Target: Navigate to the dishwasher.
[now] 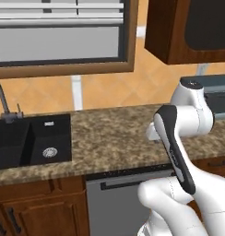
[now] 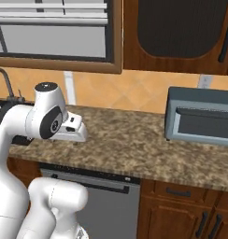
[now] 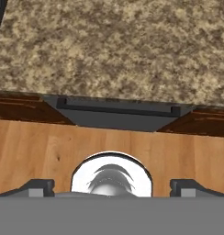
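The dishwasher (image 1: pixel 112 207) stands straight ahead under the counter, a plain grey panel with a black top strip and a dark bar handle (image 1: pixel 128 182). My arm rises in front of its right half. From the right side the dishwasher (image 2: pixel 113 207) sits below the counter's front edge, partly behind my arm. Looking down from the hand, I see the dishwasher (image 3: pixel 118 120) from above with its handle (image 3: pixel 118 108). My gripper (image 3: pixel 113 187) hangs above the counter edge, open, its fingertips (image 3: pixel 40 186) wide apart with nothing between them.
A speckled granite counter (image 1: pixel 114 138) runs across. A black sink (image 1: pixel 33 143) with a faucet (image 1: pixel 2 99) lies to the left. A grey microwave (image 2: pixel 200 116) stands on the counter at right. Brown cabinets (image 2: pixel 186 210) flank the dishwasher; wood floor (image 3: pixel 54 142) lies below.
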You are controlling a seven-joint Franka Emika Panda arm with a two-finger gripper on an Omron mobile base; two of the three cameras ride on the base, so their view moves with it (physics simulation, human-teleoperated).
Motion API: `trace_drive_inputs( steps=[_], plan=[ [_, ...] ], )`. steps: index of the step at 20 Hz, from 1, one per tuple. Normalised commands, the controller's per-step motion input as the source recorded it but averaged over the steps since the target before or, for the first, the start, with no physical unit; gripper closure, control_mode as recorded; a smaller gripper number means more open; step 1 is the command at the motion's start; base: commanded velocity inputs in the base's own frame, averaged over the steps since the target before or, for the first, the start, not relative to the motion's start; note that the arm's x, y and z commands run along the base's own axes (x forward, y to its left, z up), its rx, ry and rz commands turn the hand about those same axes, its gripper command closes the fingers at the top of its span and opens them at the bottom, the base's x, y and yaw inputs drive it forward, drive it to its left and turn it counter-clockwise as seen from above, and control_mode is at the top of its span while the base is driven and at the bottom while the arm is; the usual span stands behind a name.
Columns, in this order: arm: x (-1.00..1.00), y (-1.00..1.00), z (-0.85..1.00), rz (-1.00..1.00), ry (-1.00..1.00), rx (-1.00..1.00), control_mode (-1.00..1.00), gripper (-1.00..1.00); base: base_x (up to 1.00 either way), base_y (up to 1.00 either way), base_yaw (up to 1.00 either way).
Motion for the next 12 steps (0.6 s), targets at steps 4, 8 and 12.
trace_drive_inputs(
  steps=[4, 8, 12],
  plan=[
    [0.00, 0.00, 0.00, 0.00, 0.00, 0.00, 1.00, -1.00, 0.49, 0.17, -0.11],
    [0.00, 0.00, 0.00, 0.00, 0.00, 0.00, 1.00, -1.00, 0.28, 0.16, -0.10],
    [0.00, 0.00, 0.00, 0.00, 0.00, 0.00, 1.00, -1.00, 0.25, 0.17, -0.09]
  ],
)
